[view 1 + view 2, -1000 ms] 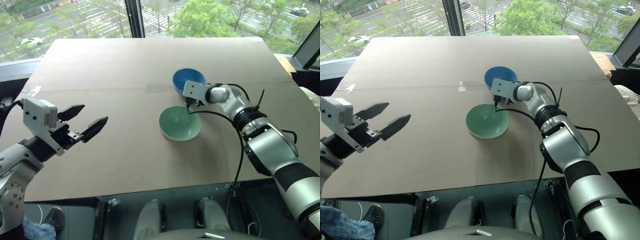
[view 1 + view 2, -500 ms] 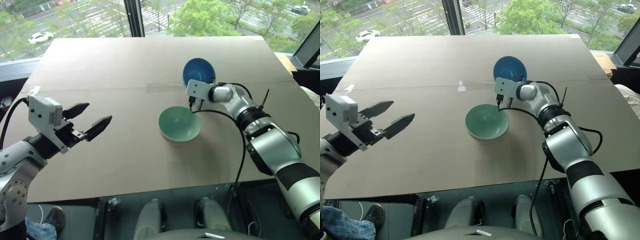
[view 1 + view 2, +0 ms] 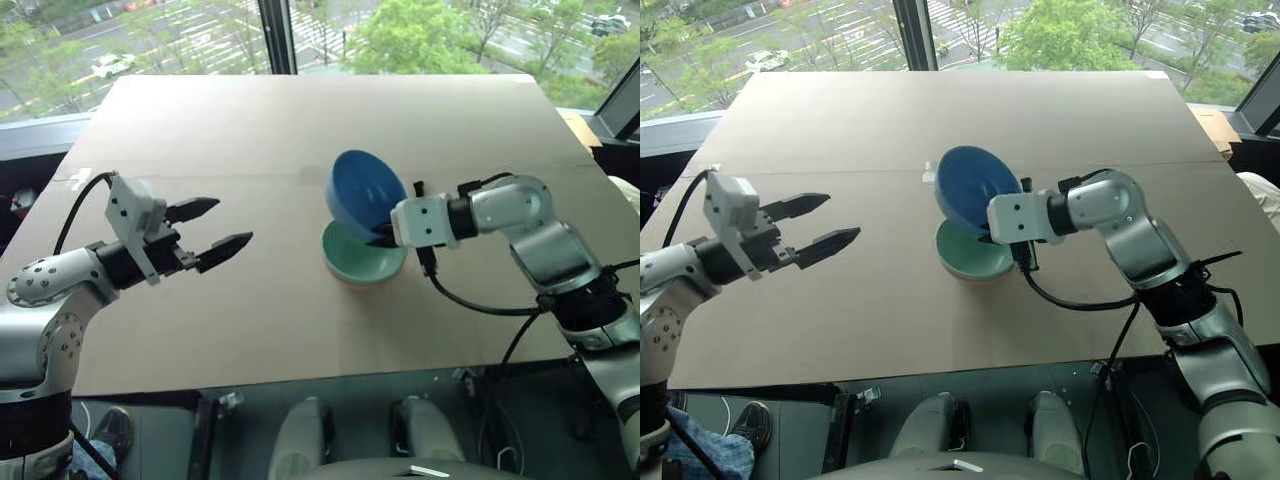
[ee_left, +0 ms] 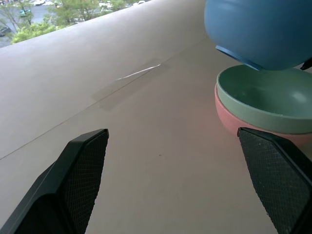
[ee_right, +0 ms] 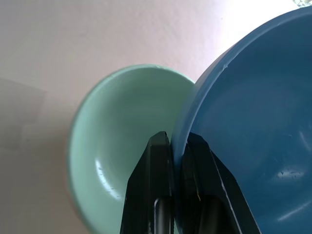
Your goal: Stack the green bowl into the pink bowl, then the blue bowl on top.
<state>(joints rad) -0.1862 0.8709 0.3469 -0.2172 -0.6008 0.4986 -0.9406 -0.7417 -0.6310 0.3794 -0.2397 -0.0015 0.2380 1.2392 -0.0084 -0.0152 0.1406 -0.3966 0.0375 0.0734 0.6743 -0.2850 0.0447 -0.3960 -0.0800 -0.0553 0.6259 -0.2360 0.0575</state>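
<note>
The green bowl (image 3: 365, 262) sits nested inside the pink bowl (image 4: 234, 123) near the middle of the table. Just above them hangs the blue bowl (image 3: 364, 196), tilted, its rim pinched by my right gripper (image 3: 380, 238), which is shut on it. In the right wrist view the two black fingers (image 5: 158, 170) clamp the blue rim (image 5: 195, 112) over the green bowl (image 5: 122, 141). My left gripper (image 3: 218, 226) hovers open to the left of the stack, well apart from it, with nothing between its fingers (image 4: 80, 170).
A strip of clear tape (image 4: 139, 71) lies on the brown cardboard tabletop (image 3: 250, 120) behind the bowls. Windows run along the table's far edge. A cable (image 3: 470, 300) loops from my right wrist over the table's near right part.
My right gripper lifted the blue bowl off the table and carried it back toward me, over the green and pink stack. The left gripper edged slightly forward and right, still open.
</note>
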